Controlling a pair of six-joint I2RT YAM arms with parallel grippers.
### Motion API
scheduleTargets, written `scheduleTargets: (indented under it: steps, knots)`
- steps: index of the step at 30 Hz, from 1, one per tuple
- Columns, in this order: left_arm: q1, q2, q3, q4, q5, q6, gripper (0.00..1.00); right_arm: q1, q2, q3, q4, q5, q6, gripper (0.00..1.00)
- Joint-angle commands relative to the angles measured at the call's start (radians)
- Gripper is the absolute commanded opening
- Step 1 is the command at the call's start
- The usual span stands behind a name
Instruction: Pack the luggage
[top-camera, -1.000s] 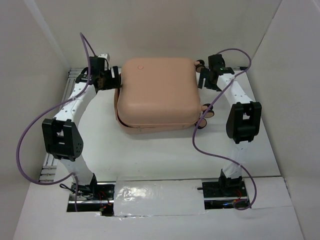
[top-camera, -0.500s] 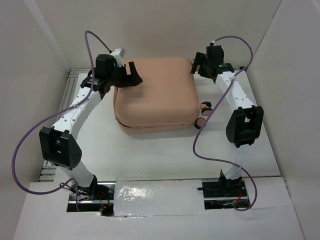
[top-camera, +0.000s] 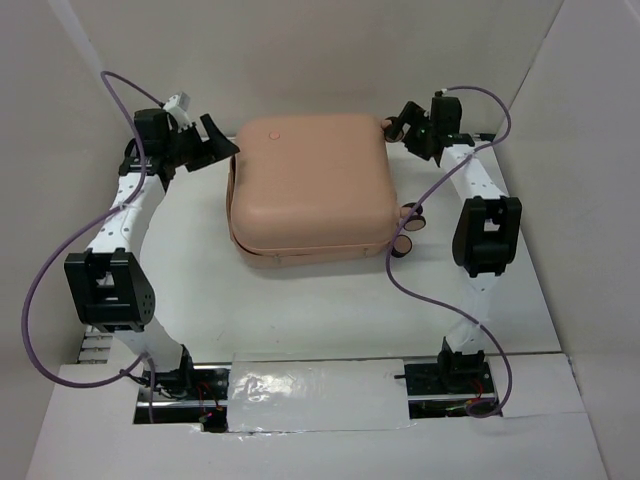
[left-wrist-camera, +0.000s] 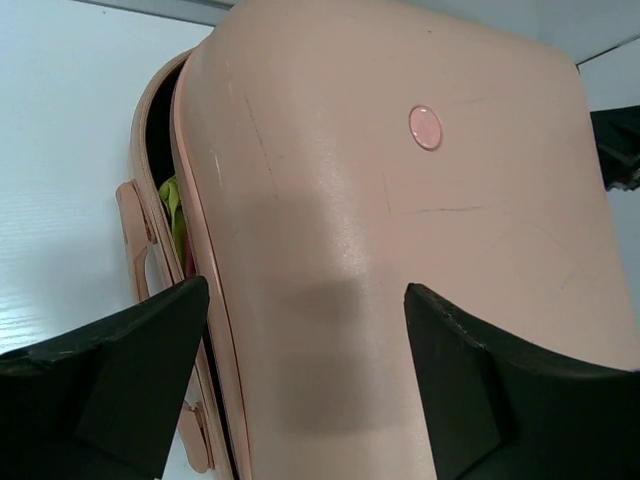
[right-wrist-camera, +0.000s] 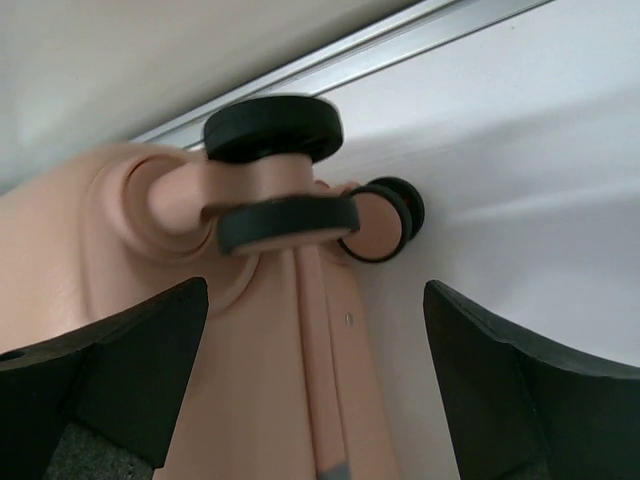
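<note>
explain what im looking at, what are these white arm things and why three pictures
These are two robot arms bolted at the near edge of a table, each ending in a two-finger gripper. The wide picture comes from a fixed camera above and behind them. The other two come from cameras on the wrists. The dark shapes at the bottom of those are the gripper's own fingers. On the table lies a peach-pink suitcase, not fully shut: the left wrist view shows something yellow-green in the gap. The right wrist view looks at its wheels. The left gripper and right gripper are both open beside it, holding nothing.
</note>
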Motion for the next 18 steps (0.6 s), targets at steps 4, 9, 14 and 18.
scheduleTargets:
  steps: [4,9,14,18]
  knots:
    - [0.022,0.089,-0.071,0.135,0.107,-0.053,0.92,0.028,0.107,0.047,0.221,-0.13,0.088,0.94]
    - [0.022,0.197,-0.071,0.208,0.177,-0.077,0.91,0.028,0.107,-0.046,0.403,-0.184,0.162,0.94]
    - [0.022,0.234,-0.062,0.31,0.242,-0.11,0.91,0.037,0.145,-0.045,0.563,-0.299,0.2,0.93]
    - [0.013,0.258,-0.051,0.363,0.312,-0.128,0.91,0.057,0.187,-0.005,0.635,-0.394,0.2,0.92]
